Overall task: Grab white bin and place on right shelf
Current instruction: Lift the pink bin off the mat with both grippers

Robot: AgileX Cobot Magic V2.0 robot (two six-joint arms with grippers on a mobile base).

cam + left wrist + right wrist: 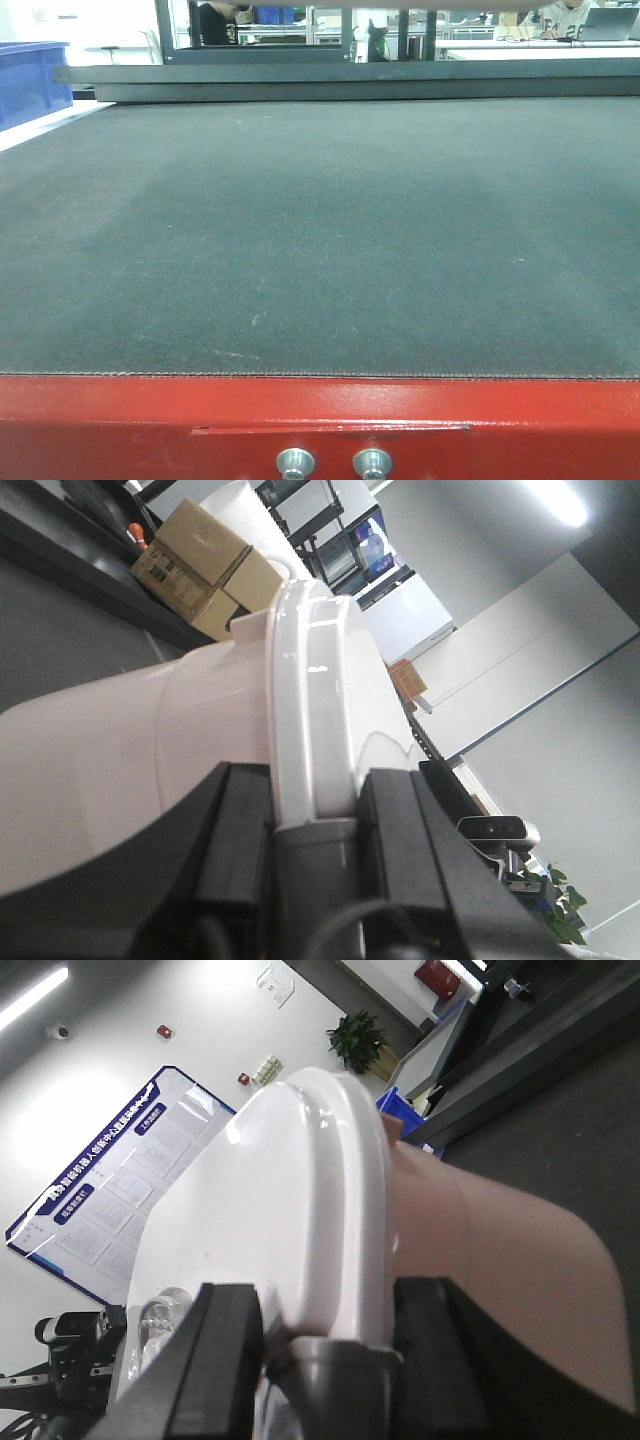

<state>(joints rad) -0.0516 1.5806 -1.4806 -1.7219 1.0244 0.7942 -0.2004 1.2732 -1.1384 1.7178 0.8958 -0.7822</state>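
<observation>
The white bin fills both wrist views: an off-white, faintly pink tub under an overhanging glossy white lid. My left gripper is shut on the lid's rim at one end, with a black finger on each side of it. At the other end my right gripper is shut on the rim the same way, one finger lying against the pinkish wall. Neither the grippers nor the bin's body show in the front view. The right shelf is out of view.
The red-edged table with its grey top spreads ahead. A blue crate stands at its far left. Cardboard boxes and dark racks lie behind the bin. A potted plant stands by the far wall.
</observation>
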